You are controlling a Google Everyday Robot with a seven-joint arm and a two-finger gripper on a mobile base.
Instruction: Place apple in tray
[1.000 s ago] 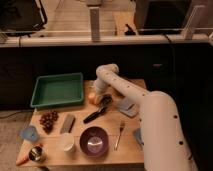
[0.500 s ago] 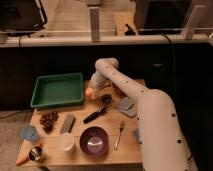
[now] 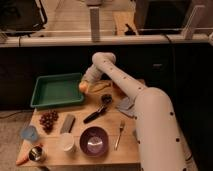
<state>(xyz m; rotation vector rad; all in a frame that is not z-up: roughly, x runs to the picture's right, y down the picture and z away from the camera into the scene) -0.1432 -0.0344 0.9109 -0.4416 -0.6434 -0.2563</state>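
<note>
The apple point(image 3: 83, 86), small and orange-yellow, is held at the tip of my gripper point(image 3: 85, 85), which is shut on it. It hangs above the table just off the right rim of the green tray point(image 3: 56, 91), at the back left of the table. My white arm reaches in from the lower right and bends down over it. The tray is empty.
A dark red grape bunch point(image 3: 48, 120), grey block point(image 3: 67, 123), purple bowl point(image 3: 94, 140), white cup point(image 3: 66, 142), blue cup point(image 3: 29, 133), metal cup point(image 3: 36, 153), carrot point(image 3: 22, 160), black scoop point(image 3: 99, 110), fork point(image 3: 119, 135) and grey cloth point(image 3: 125, 105) lie on the wooden table.
My gripper has lifted the apple off the table and carried it left, from the middle of the table to the tray's right rim.
</note>
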